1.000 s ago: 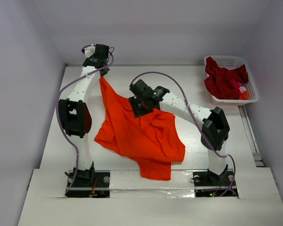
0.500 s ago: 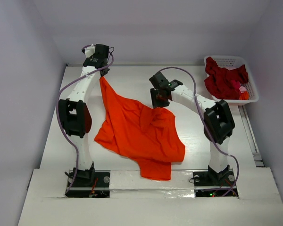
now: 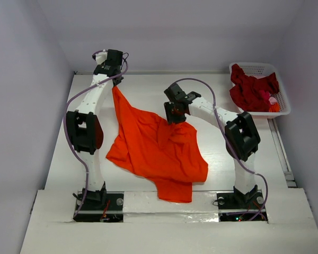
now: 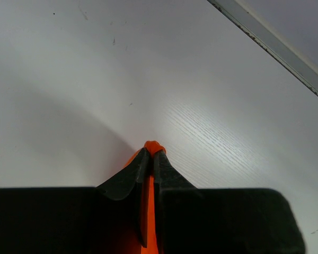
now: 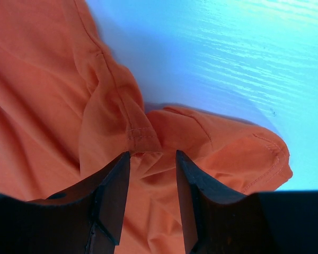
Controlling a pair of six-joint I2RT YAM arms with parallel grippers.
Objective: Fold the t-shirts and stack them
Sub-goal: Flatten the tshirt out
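Left claw (image 4: 151,152) was clenched on a corner of the orange t-shirt (image 3: 153,148); right claw (image 5: 152,159) stood apart over its hem.
The table (image 3: 148,87) showed bare room between the shirt and the basket (image 3: 257,67). The shirt's bottom edge reached the near table edge. The dark red t-shirts (image 3: 252,90) sat in the basket.

top: sat high behind, looked down, far | wrists: very close, angled downward | shared: bright orange cloth t-shirt (image 3: 153,145)

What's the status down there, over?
Status: left jaws shut on orange t-shirt corner; right jaws open over its far edge; dark red shirts in basket; nothing blocking.
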